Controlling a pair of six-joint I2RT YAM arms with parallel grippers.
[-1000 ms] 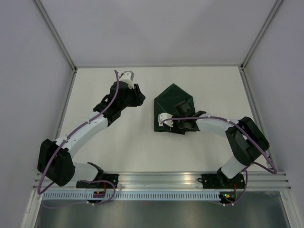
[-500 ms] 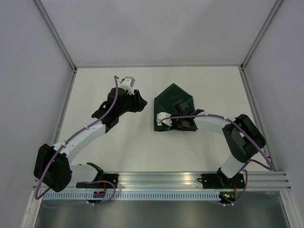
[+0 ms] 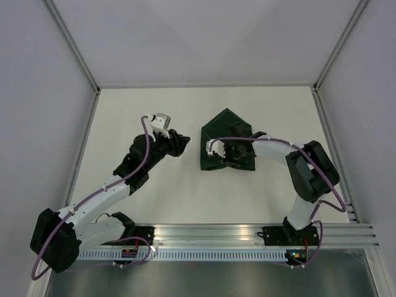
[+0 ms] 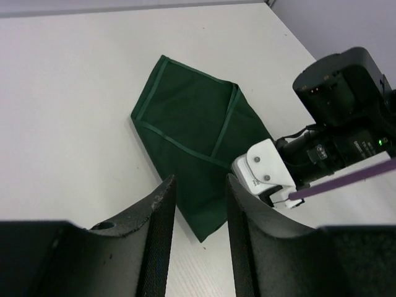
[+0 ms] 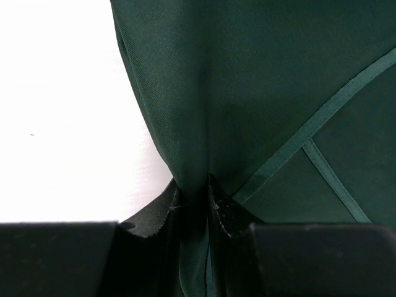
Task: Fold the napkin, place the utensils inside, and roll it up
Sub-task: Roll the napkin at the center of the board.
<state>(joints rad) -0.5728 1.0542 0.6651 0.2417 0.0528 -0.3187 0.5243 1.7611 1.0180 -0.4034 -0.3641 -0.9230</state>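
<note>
Pulling back toward the near edge, the left gripper (image 4: 199, 182) now hovers with jaws parted, holding nothing. The right gripper (image 5: 193, 189) has clamped onto a raised pleat of the dark green folded cloth napkin (image 3: 226, 127), which lies right of centre on the matte white table (image 3: 278, 111). Pale grey walls (image 3: 204, 37) with aluminium corner posts (image 3: 73, 46) enclose it.

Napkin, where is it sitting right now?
In the top view the napkin lies folded right of table centre, its near edge pinched in the right tool; the left tool hovers just to its left.
</note>
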